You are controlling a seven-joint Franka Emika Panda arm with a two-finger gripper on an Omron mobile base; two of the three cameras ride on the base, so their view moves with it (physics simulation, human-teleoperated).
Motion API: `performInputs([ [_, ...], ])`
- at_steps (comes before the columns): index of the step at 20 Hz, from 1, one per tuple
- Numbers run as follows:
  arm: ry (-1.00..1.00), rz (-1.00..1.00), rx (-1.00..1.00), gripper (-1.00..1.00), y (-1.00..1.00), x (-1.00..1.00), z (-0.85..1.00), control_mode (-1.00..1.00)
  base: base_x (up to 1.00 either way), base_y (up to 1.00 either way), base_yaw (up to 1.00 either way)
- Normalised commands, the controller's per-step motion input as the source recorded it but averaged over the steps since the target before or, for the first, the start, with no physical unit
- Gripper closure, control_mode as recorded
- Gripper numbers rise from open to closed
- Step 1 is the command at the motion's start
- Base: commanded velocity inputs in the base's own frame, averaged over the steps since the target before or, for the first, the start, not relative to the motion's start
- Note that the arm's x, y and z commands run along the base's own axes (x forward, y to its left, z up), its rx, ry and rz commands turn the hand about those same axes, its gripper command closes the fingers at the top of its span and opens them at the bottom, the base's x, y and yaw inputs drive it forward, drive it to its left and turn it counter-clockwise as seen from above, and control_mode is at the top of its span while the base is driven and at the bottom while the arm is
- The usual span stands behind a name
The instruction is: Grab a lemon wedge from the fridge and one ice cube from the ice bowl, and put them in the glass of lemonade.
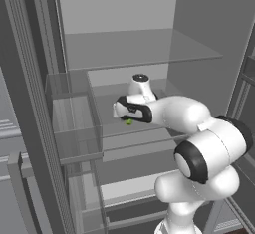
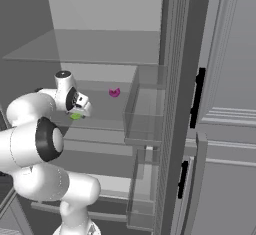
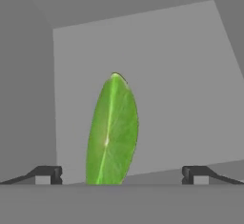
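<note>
Reaching into the open fridge (image 1: 119, 49), hand parked low over the middle glass shelf (image 1: 149, 96). Gripper (image 3: 121, 174) pointed straight down at the lemon wedge (image 3: 113, 130), fingertips (image 3: 47, 174) spread wide, one on each side of it, nothing pinched. Wedge lying on the shelf, long axis running away from the camera in the hand view, sitting between the tips but slightly toward the left one, so probably worth a small sideways nudge before closing. From the left base view just a green sliver of the wedge (image 1: 129, 122) peeking out under the hand; same from the right base view (image 2: 76, 116), tucked under the wrist. Wide opening makes sense here: the slice is narrow across but clearance helps when dropping around it without knocking it along the slick glass. Closing across the short axis looks like the right call, flats of the wedge facing the pads. Cannot tell whether the tips already touch the shelf. Small magenta thing (image 2: 114, 92) further back on the same shelf, well apart from the wedge, not in the way. Door bins (image 1: 74, 123) off to the side, clear of the arm. Step in hand, by the look of it: final descent and grasp of the wedge; ice and glass not yet dealt with.
</note>
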Motion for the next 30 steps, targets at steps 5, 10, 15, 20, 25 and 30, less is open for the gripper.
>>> performInputs([
  [5, -0.08, 0.0, 0.0, -1.0, 0.01, 0.36, -0.25, -1.0, 0.0, 0.0, 0.0],
  [10, 0.0, 0.0, 0.0, -1.0, 0.03, 0.28, 0.0, -1.0, 0.0, 0.0, 0.0],
  [15, 0.0, 0.0, 0.0, -1.0, 0.0, -0.25, 0.0, -1.0, 0.0, 0.0, 0.0],
  [20, -0.04, -0.01, 0.0, -1.0, 0.02, -0.01, -0.03, -1.0, 0.0, 0.0, 0.0],
  [25, 0.0, -0.03, 0.0, -1.0, 0.01, 0.27, -0.06, -1.0, 0.0, 0.0, 0.0],
  [30, 0.0, -0.01, 0.0, -1.0, 0.0, 0.0, -0.08, -1.0, 0.0, 0.0, 0.0],
])
